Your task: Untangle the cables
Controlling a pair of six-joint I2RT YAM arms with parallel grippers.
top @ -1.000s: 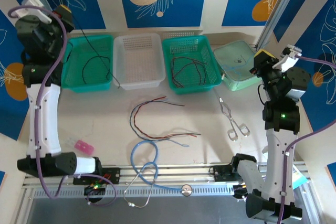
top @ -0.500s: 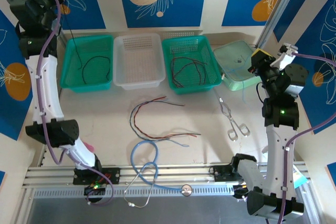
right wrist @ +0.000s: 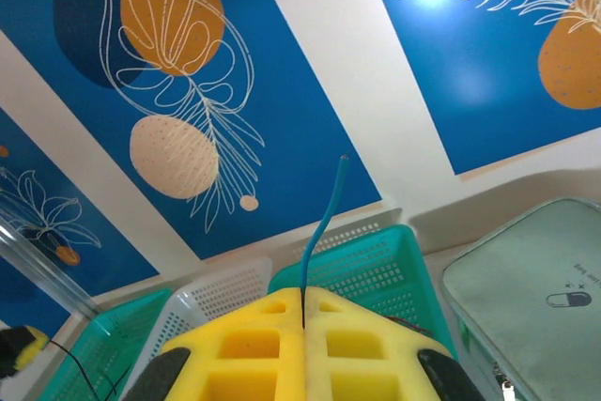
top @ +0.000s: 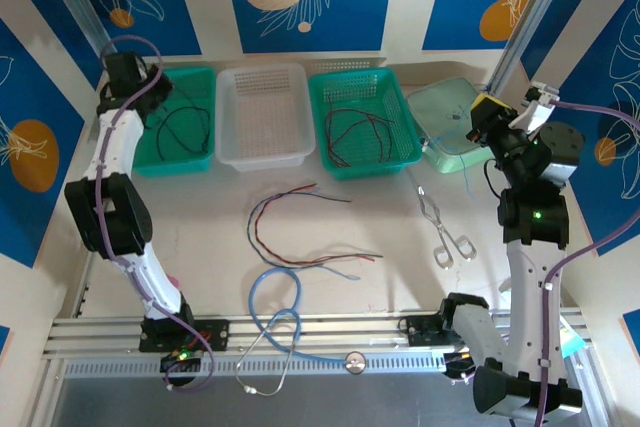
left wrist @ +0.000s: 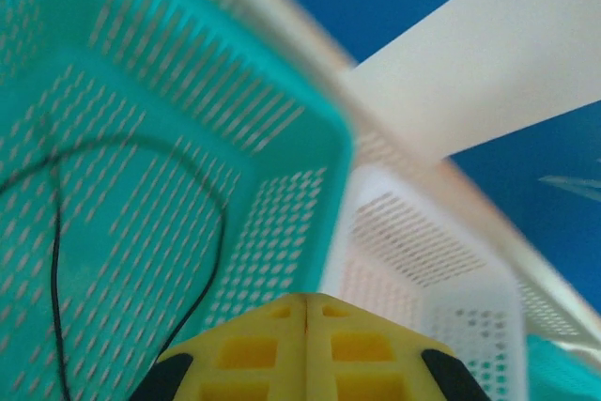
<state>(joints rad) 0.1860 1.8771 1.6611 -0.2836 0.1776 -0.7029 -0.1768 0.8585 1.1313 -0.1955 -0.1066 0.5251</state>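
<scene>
The left gripper, jaws together, hangs above a teal perforated plastic basket. The right gripper clamps a thin blue cable.

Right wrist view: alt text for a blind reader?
The yellow right pincer is closed on a thin blue cable that sticks up out of it. Behind are a teal perforated plastic basket, a white perforated basket and a pale green case, under a blue wall with leaf prints.

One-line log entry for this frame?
left tool: shut, above teal basket | black cable: in that basket | right tool: shut on blue cable | table: red and black cables loose
</scene>
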